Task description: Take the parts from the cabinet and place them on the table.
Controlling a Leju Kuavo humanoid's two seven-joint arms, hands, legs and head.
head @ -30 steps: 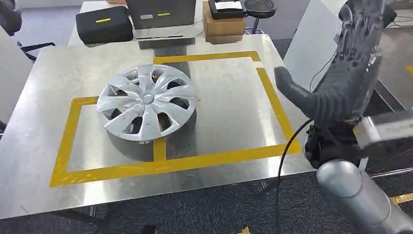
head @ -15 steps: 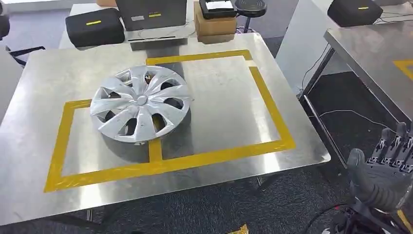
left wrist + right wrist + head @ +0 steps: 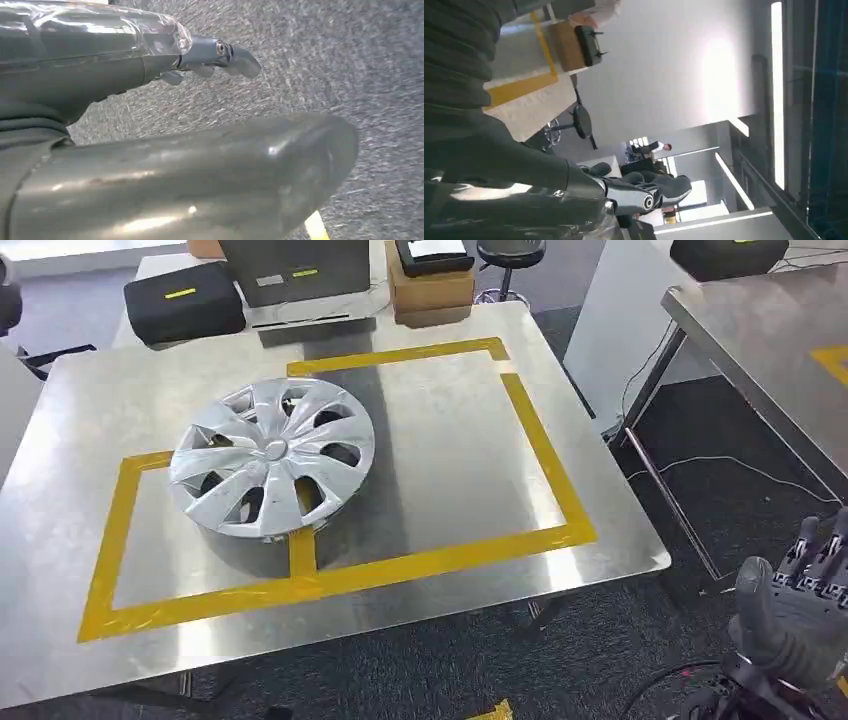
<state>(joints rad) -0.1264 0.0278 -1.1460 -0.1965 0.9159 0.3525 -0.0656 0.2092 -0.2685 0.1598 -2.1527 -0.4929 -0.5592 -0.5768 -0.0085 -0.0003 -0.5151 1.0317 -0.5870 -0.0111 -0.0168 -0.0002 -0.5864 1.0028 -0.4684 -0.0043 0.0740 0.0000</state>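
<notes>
Right robot hand (image 3: 795,615) beyond table (image 3: 600,550) edge

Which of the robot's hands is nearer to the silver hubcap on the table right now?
Probably the right. The right hand hangs low beyond the table's right edge, well away from the hubcap. The left hand hangs over carpet floor, so its distance can't be judged.

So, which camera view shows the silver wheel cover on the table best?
The head view: the whole wheel cover lies in sight on the steel table, over the yellow tape. The right wrist view gives just a table corner with tape, not the cover. The left wrist view looks down at the carpet.
</notes>
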